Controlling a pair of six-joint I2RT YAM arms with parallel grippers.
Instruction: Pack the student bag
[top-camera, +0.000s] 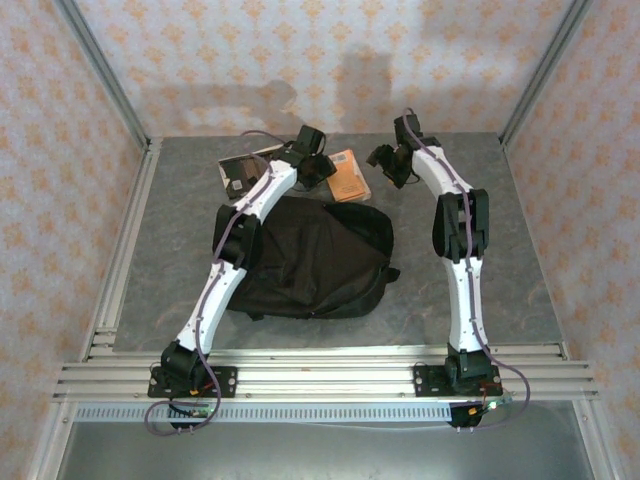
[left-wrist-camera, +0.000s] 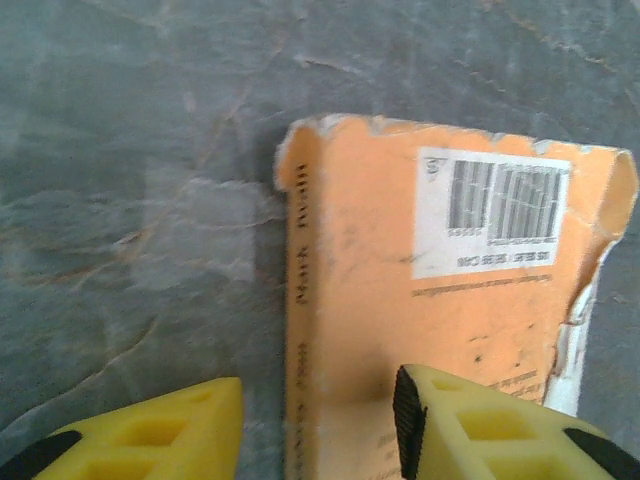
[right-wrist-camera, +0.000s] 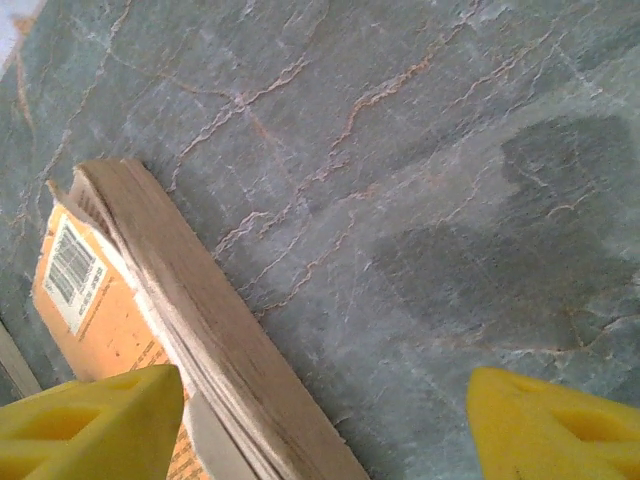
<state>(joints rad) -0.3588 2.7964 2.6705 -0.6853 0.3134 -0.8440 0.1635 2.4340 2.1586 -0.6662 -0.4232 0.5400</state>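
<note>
- Left gripper (left-wrist-camera: 318, 405): jaws partly apart, astride the spine edge of the orange book (left-wrist-camera: 430, 300). One finger is over bare table (left-wrist-camera: 120, 150), the other over the cover; nothing is held.
- Right gripper (right-wrist-camera: 325, 400): jaws wide, astride the book's page edge, gripping nothing.
- Risk: the book is thin, torn and lying flat. A finger closing on its cover would likely push or crease it rather than lift it, and the two grippers may collide.
- Student bag (top-camera: 310, 260): mid-table, with both jaws beyond it toward the far edge. Its opening cannot be made out.
</note>
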